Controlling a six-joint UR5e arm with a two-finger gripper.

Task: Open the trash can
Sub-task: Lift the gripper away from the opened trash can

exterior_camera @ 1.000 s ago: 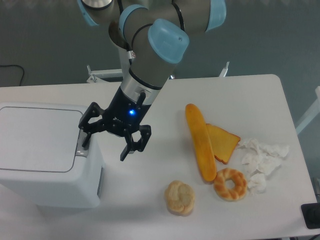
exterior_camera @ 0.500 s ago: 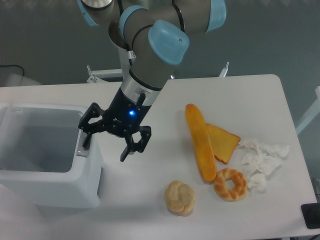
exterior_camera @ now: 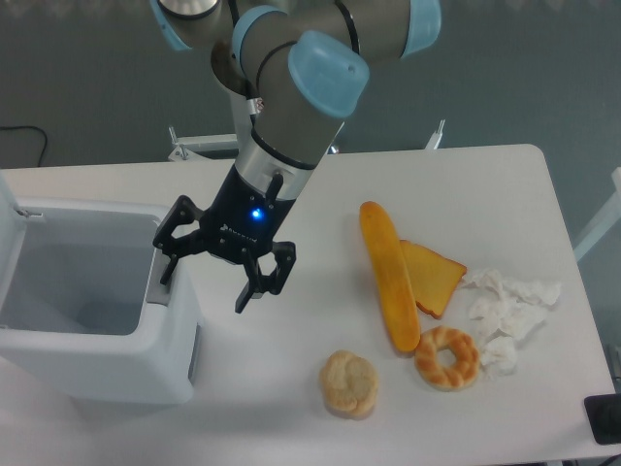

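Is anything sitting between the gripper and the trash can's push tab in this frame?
Nothing visible does. The gripper is open right at the grey push tab on the trash can, whose lid is up; the bread lies off to the other side.

Bare table [exterior_camera: 291, 359] lies between the open trash can [exterior_camera: 107, 364] and the bread roll [exterior_camera: 349, 383].

You have one fixed view only, set high above the near edge of the table [exterior_camera: 485, 184] and tilted steeply down. It frames nearly the whole tabletop at middle range, with grey floor beyond the far edge. The arm enters from the top centre, its upper part cropped; the trash can [exterior_camera: 107, 359] meets the left border.
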